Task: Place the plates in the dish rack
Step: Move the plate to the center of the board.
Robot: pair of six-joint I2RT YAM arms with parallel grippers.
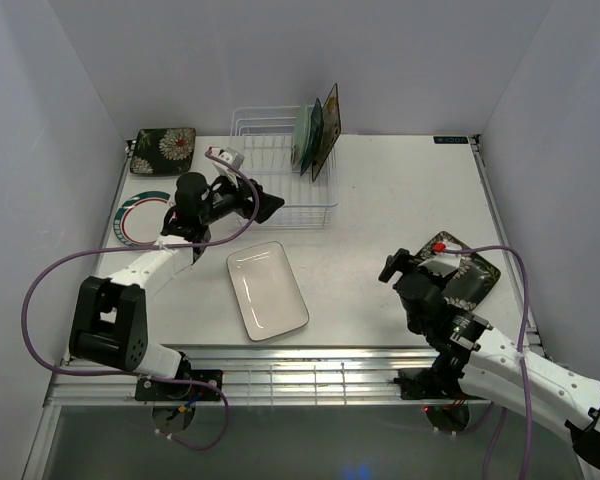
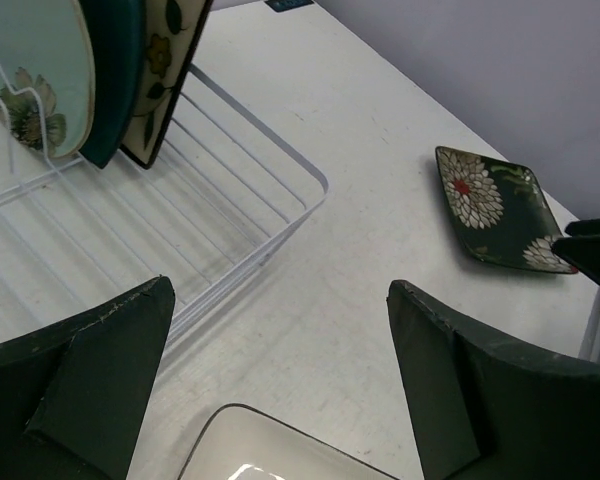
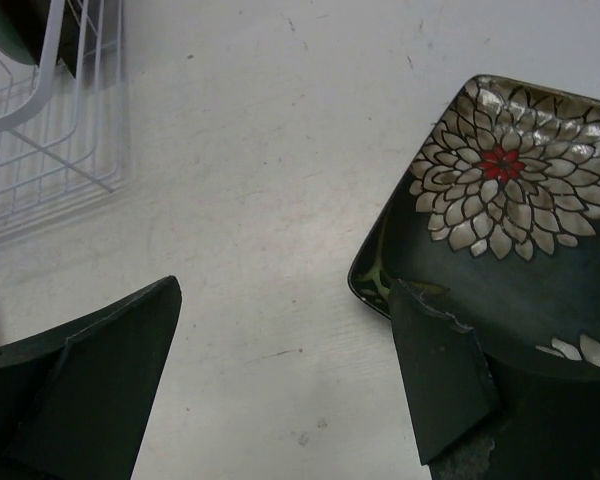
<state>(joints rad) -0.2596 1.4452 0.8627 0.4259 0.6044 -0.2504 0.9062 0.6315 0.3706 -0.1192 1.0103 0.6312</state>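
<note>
Top external: the dish rack (image 1: 280, 180) stands far centre. Three plates (image 1: 315, 135) are upright at its right end, with open slots to their left. The white rectangular plate (image 1: 267, 290) lies flat just near of the rack. A green-rimmed round plate (image 1: 140, 215) and a dark floral plate (image 1: 163, 150) lie by the left wall.

Left wrist: the left gripper (image 2: 280, 380) is spread wide above the rack's near-right corner and the table (image 2: 380, 200).

Right wrist: the right gripper (image 3: 290, 380) is spread. One finger (image 3: 440, 370) is over the near-left edge of the second dark floral plate (image 3: 500, 190), which lies on the right.
</note>
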